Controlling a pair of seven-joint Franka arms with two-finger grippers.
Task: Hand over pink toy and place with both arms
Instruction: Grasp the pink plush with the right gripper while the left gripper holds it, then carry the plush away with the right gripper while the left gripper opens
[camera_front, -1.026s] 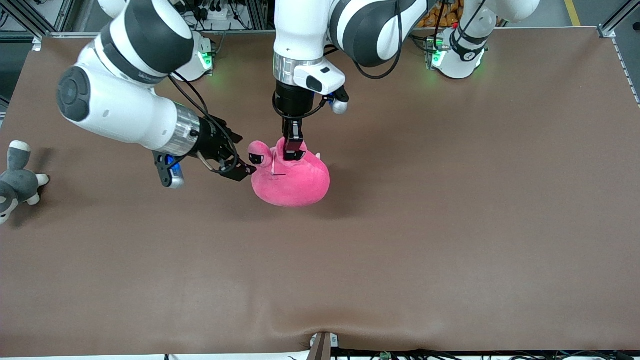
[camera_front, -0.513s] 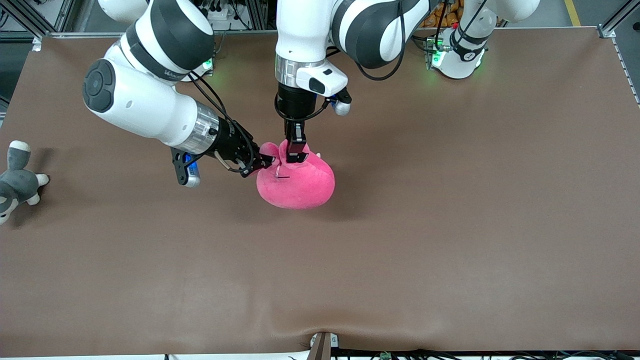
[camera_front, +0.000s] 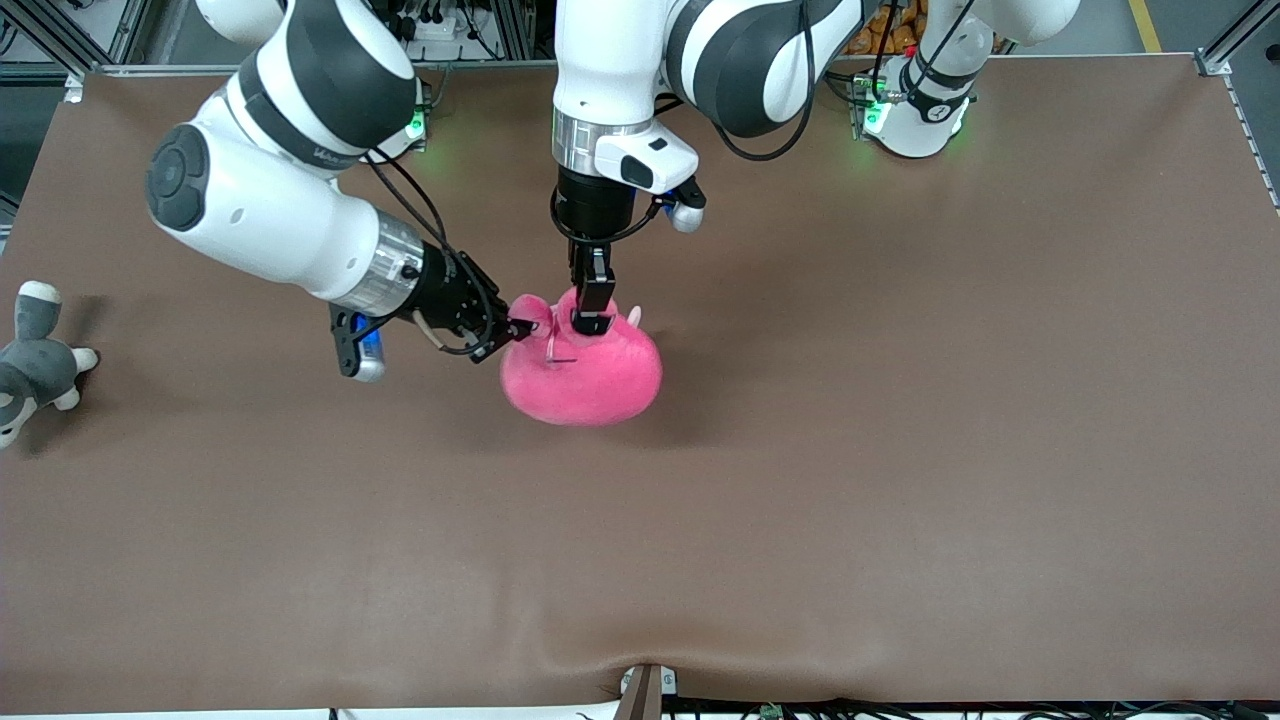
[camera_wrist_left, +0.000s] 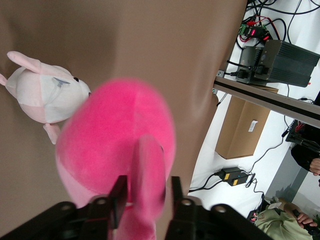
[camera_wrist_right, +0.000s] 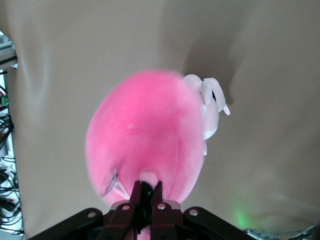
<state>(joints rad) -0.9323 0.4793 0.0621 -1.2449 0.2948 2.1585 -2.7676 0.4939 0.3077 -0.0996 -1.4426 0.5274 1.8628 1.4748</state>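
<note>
Arms are meeting over the middle of the brown table (camera_front: 900, 450) in the front view. From the base at that view's right, the left arm is reaching across and pointing down at a slant, the left gripper (camera_front: 592, 318) loosening around a flap on top of the pink toy (camera_front: 582, 372). The right arm is coming in low and angled, the right gripper (camera_front: 515, 328) pinching a flap at the toy's side. A grey-and-white plush (camera_front: 30, 358) is lying at the right arm's end of the table.

Left wrist view: the left gripper's (camera_wrist_left: 146, 192) fingers are loosening around a hot-pink flap of the round toy (camera_wrist_left: 110, 135), with a pale pink-and-white puppy plush (camera_wrist_left: 42, 92) lying just beside it.

Right wrist view: the right gripper's (camera_wrist_right: 145, 194) fingers are nearly together on a small flap of the blurred toy (camera_wrist_right: 145, 135); the puppy plush (camera_wrist_right: 210, 107) is peeking out from under it.
</note>
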